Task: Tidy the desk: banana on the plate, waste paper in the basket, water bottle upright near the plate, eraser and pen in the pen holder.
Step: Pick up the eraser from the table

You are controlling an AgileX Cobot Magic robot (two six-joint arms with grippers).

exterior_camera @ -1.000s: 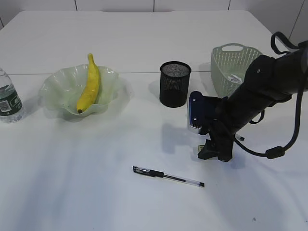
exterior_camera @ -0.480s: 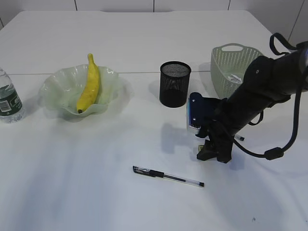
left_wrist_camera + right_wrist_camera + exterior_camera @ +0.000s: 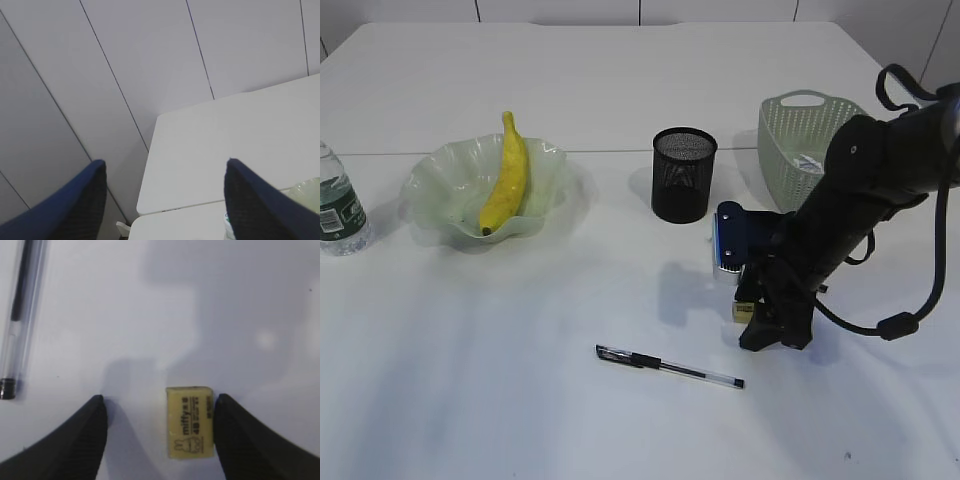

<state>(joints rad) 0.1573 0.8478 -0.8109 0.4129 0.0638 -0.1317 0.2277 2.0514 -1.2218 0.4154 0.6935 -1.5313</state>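
My right gripper (image 3: 157,432) has come lower over the last second, its jaws spread and now straddling the eraser (image 3: 190,421), which lies flat on the table (image 3: 520,400) against my right-hand finger, not yet pinched. I judge the grab is next. The pen (image 3: 670,367) lies just beside; the pen holder (image 3: 684,174) waits farther off. My left gripper (image 3: 165,200) hangs open, empty.

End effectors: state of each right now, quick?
Left end effector: open, holding nothing, raised clear of the table.
Right end effector: open, straddling the small yellow rectangular eraser on the table, not yet gripped.
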